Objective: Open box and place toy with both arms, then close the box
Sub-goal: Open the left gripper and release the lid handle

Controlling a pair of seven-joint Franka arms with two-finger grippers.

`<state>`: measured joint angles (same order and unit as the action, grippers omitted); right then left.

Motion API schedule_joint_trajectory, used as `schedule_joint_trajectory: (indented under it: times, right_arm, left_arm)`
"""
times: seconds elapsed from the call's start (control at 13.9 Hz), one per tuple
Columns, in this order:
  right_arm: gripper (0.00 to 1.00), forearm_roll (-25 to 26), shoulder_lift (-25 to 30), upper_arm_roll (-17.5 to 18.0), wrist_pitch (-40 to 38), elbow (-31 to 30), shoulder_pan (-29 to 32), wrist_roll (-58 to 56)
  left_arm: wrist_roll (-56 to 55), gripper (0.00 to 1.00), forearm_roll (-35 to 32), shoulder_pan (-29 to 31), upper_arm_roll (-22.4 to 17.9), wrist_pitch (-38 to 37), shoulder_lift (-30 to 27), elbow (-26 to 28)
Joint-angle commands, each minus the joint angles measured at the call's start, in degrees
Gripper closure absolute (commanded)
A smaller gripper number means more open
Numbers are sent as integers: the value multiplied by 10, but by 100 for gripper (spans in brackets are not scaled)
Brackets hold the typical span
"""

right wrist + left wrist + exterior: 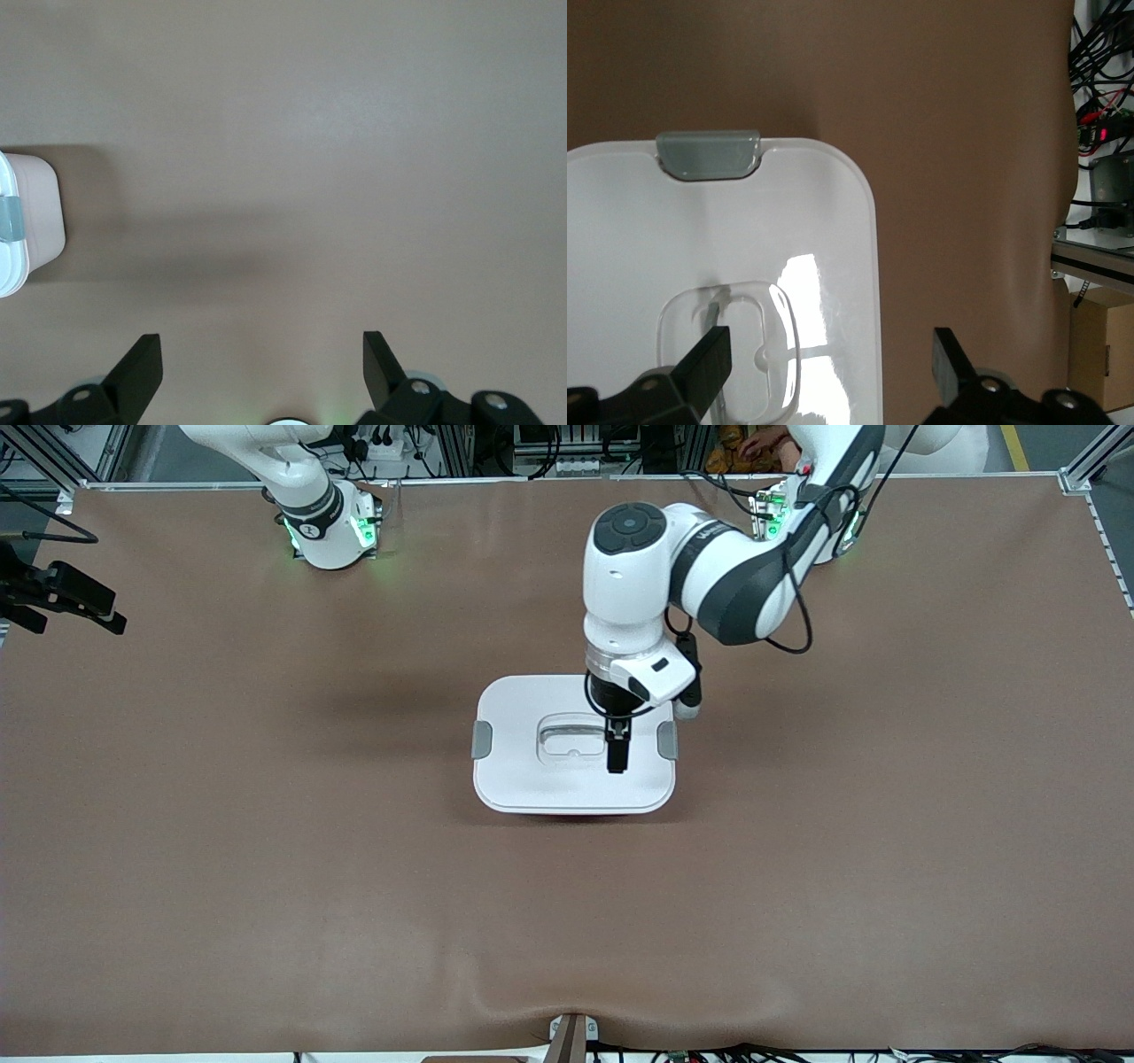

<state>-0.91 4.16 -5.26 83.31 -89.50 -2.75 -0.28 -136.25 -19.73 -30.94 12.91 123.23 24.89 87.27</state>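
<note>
The box (pixel 523 784) stands in the middle of the table with its white lid on, grey clips (pixel 481 740) at both ends and a clear recessed handle (pixel 567 737). My left gripper (pixel 617 757) hangs open just over the lid, beside the handle toward the left arm's end. In the left wrist view my left gripper (pixel 833 354) is open and empty, one finger over the handle (pixel 740 345), the other past the lid's (pixel 744 239) edge; one clip (pixel 709 153) shows. My right gripper (pixel 263 354) is open and empty over bare table, the box (pixel 31 212) off to one side. The toy is out of view.
The right arm's base (pixel 332 522) stands at the table's back edge and its hand is at the front view's left edge. My black right gripper (pixel 62 593) juts in at the right arm's end. A clamp (pixel 571 1036) sits at the table's front edge.
</note>
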Motion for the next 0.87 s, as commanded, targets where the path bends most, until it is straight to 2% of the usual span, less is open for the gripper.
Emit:
schedule_joint_trajectory:
  times: [0.0, 0.51, 0.79]
  right_arm:
    - [0, 10, 2, 0, -4, 6, -2, 9]
    - [0, 10, 2, -1, -4, 6, -1, 11]
    - [0, 10, 2, 0, -4, 6, -1, 11]
  left_arm:
    - [70, 0, 14, 13, 4, -17, -12, -9]
    - [233, 0, 38, 77, 5, -45, -39, -11]
    - [318, 0, 40, 87, 1, -60, -41, -11]
